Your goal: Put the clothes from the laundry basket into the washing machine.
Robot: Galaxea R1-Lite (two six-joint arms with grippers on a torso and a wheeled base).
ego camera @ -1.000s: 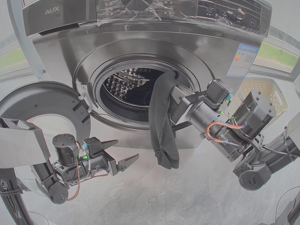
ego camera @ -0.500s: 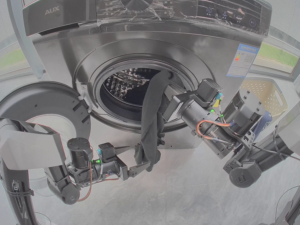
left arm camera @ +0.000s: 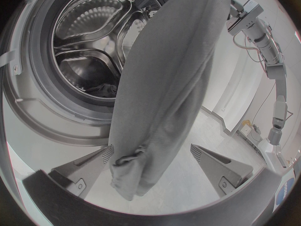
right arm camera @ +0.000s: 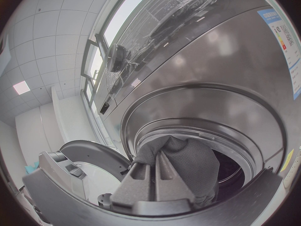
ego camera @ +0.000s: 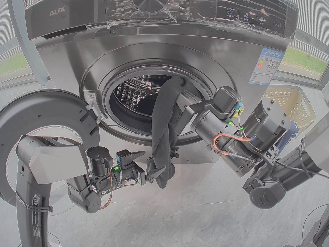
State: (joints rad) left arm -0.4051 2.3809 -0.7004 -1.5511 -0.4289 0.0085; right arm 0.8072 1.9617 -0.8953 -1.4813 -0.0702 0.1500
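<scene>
A dark grey garment [ego camera: 163, 134] hangs from the mouth of the washing machine's drum [ego camera: 137, 93] down toward the floor. My right gripper [ego camera: 181, 90] is at the top of the opening, shut on the garment's upper end [right arm camera: 191, 164], and its closed fingers [right arm camera: 156, 173] pinch the cloth. My left gripper [ego camera: 154, 160] is low in front of the machine and stands open. The garment's bunched lower end [left arm camera: 134, 170] hangs between its two fingers [left arm camera: 216, 167]. Another dark piece of cloth [left arm camera: 101, 90] lies inside the drum.
The round door [ego camera: 44, 117] is swung open to the left, behind my left arm. A cream laundry basket [ego camera: 294, 103] stands at the right of the machine, behind my right arm. Pale bare floor [ego camera: 192, 216] lies in front.
My left gripper has moved right and down from open floor until its fingers straddle the garment's lower end. The right gripper has shifted the garment slightly left.
</scene>
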